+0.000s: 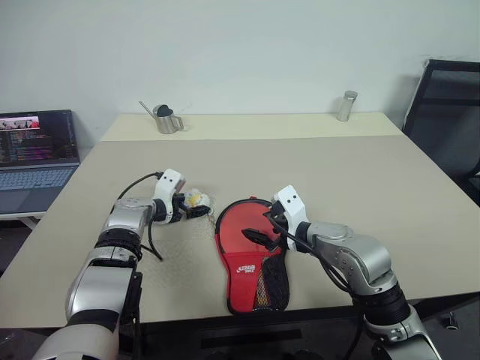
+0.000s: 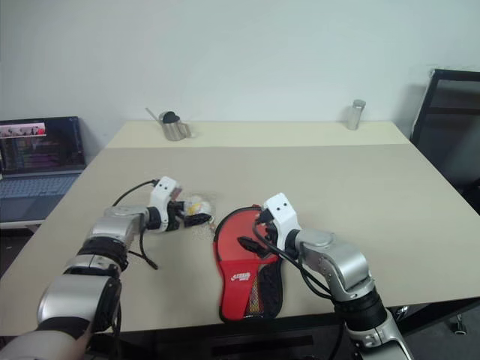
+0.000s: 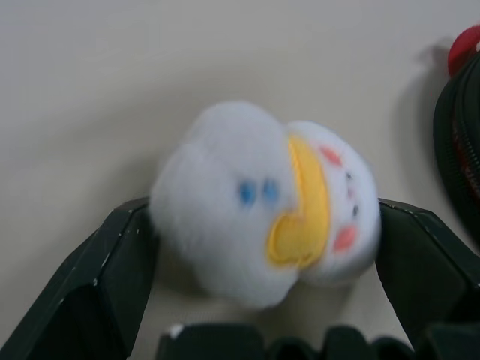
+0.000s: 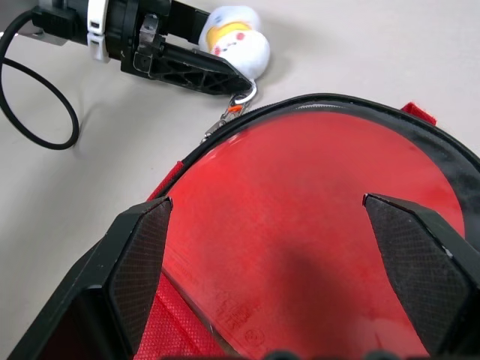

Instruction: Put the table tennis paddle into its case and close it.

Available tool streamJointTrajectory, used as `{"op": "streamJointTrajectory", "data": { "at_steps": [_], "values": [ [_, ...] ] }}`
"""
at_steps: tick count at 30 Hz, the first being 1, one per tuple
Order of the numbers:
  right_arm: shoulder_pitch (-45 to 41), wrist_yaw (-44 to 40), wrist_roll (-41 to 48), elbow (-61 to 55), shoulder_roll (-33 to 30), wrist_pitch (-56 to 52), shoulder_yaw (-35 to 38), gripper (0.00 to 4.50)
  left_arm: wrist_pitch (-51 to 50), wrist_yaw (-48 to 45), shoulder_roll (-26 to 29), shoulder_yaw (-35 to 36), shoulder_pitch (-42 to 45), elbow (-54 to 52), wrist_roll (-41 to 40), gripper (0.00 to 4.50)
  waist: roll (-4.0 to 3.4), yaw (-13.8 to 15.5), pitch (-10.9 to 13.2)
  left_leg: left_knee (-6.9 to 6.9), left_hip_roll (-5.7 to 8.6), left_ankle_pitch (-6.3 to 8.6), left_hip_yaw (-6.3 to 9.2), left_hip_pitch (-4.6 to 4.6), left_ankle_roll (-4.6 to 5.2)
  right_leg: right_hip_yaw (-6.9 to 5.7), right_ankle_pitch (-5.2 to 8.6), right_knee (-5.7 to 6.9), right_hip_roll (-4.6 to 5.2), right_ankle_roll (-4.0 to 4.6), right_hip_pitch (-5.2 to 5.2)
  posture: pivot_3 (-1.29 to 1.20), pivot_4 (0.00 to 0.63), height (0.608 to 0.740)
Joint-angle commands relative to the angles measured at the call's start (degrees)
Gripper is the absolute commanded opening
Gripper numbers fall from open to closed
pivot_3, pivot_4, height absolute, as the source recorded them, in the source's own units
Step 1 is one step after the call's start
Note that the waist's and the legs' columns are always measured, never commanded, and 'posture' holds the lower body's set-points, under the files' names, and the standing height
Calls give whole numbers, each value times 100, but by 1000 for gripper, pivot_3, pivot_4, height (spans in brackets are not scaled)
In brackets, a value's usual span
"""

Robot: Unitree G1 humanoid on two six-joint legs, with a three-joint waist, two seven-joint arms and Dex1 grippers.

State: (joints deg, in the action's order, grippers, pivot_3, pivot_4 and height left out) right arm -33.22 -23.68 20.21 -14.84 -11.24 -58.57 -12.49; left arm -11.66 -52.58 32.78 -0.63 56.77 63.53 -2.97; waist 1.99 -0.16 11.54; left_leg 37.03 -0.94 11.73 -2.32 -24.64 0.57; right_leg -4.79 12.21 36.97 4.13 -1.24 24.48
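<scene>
The case (image 1: 259, 289) lies flat near the table's front edge, black with a red lettered panel and a mesh pocket. Its round end is unzipped, and the table tennis paddle's red face (image 4: 300, 202) shows inside it. My right gripper (image 1: 259, 227) hovers open just over that red face with nothing between its fingers. A white plush charm (image 3: 247, 195) with yellow and pink patches hangs by a small clip (image 4: 236, 105) from the case's zipper, just left of the case. My left gripper (image 1: 199, 208) is open, one finger on each side of the charm.
An open laptop (image 1: 34, 150) stands on a side desk to the left. A metal watering can (image 1: 166, 118) and a metal cylinder (image 1: 346, 106) stand at the table's far edge. A black chair (image 1: 450, 120) is at the right.
</scene>
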Motion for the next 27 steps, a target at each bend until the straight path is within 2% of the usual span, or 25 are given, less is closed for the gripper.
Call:
{"op": "streamJointTrajectory", "data": {
  "at_steps": [1,3,8,11,14,21,27],
  "values": [
    [-9,-302,-31,-208,-165,546,-66,4499,164,-24,33,29,106,135,88,4318,0,0,0,0,0,0,0,0,0,0,0,0,0,0,0,0,150,740],
    [18,-720,-83,-263,-372,1033,-280,4500,201,-17,34,41,102,167,104,3877,0,0,0,1,1,0,1,-1,0,-1,0,0,0,0,0,0,150,740],
    [54,-1602,-349,-6,-820,2200,-673,4500,282,-25,43,65,81,210,140,2123,0,1,0,1,1,0,3,-1,0,-5,1,-1,0,-1,-1,0,150,740],
    [36,-1816,-385,221,-879,2300,-778,4500,305,-48,63,88,51,193,139,1096,1,-1,-1,6,0,0,10,0,0,-13,1,-1,0,-1,-7,0,150,740],
    [-98,-1722,-478,616,-644,2262,-844,4500,305,-93,87,106,24,164,130,67,1,-10,-1,9,-5,-1,13,0,-1,-18,0,4,-1,0,-8,0,150,740],
    [-481,-1120,-997,1850,158,2158,-1000,4500,250,-298,38,72,-26,-15,126,26,1,-12,-1,9,-15,-4,17,1,-5,-28,-1,9,-8,3,-8,0,150,740],
    [-389,-981,-1481,2263,157,2217,-1194,4500,257,-645,-34,-36,-62,-334,143,26,4,1,-3,8,-1,-3,22,-4,-5,-30,-8,4,0,13,-12,0,150,740]
  ]
}}
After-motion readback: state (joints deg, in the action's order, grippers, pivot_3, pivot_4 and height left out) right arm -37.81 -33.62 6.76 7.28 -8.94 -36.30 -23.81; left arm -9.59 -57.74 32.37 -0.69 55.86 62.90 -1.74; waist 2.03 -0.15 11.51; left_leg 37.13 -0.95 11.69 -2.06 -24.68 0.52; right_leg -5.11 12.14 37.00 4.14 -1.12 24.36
